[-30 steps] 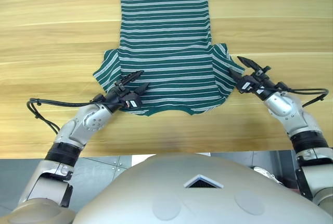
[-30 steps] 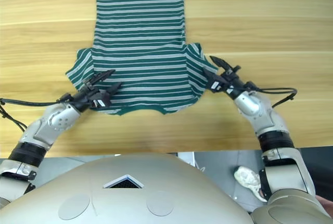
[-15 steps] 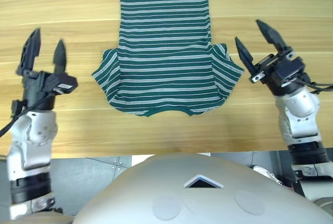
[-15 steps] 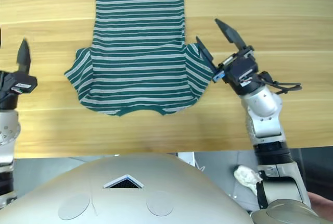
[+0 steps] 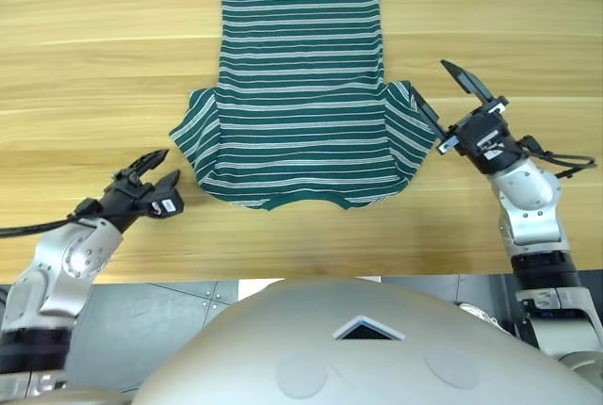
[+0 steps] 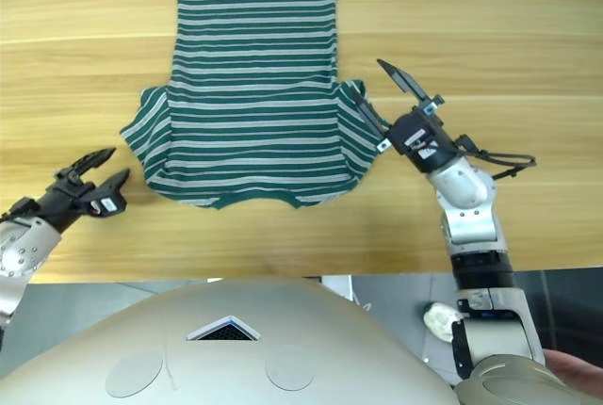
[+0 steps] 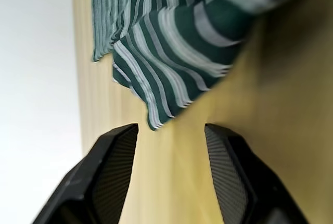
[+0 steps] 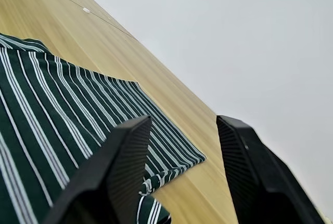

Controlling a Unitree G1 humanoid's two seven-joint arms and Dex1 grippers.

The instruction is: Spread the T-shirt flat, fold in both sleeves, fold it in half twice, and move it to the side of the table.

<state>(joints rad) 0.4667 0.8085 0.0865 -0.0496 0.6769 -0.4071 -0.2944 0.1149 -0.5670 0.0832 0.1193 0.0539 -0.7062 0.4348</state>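
The green T-shirt [image 5: 300,85] with white stripes lies flat on the wooden table [image 5: 94,66], hem far from me and collar edge near. Both short sleeves [image 5: 193,127] [image 5: 410,124] stick out at the sides, slightly rumpled. My left gripper [image 5: 171,166] is open and low over the table, just left of the shirt's near left corner and not touching it; the left wrist view shows the sleeve edge [image 7: 156,78] ahead of its fingers [image 7: 112,172]. My right gripper [image 5: 429,81] is open and tilted up beside the right sleeve, with nothing between its fingers [image 8: 125,166].
Bare wooden tabletop extends on both sides of the shirt and beyond its hem [image 5: 509,19]. The table's near edge [image 5: 283,278] runs just in front of the collar, with grey floor below it.
A second ago both grippers were at the shirt's near corners. They lifted off and swung outward, and the left one has now come down again, farther left of the shirt, while the right one is still up.
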